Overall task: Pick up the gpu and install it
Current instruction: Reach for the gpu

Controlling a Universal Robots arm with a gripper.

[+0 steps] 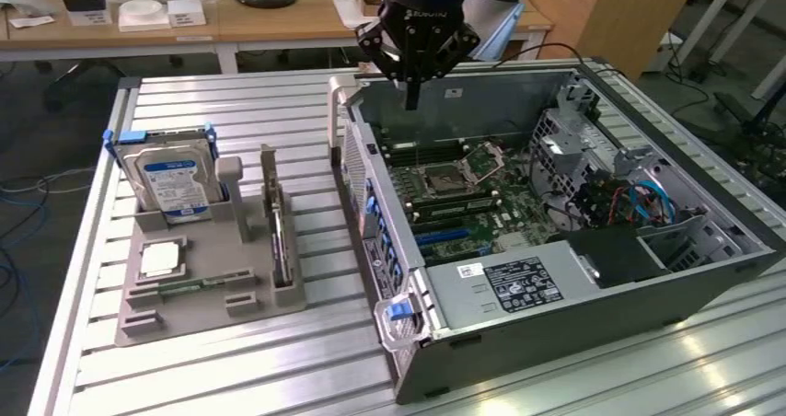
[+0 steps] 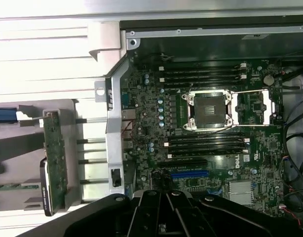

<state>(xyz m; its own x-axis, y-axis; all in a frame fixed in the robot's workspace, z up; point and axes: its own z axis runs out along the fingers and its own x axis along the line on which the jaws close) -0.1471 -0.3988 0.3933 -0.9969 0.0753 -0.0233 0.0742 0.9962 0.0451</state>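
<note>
Hovering over the open inside of the case, gripper has its fingers pinched together on nothing. Gpu stands on edge in a slot of the grey holder, well apart from the gripper, toward the exterior view's left. Upright storage likely keeps its top edge free for a pinch from above. Drive sits in its own cradle nearby. Case lies side-open, board facing up, so the blue slot is reachable from above. Pickup not yet done.
</note>
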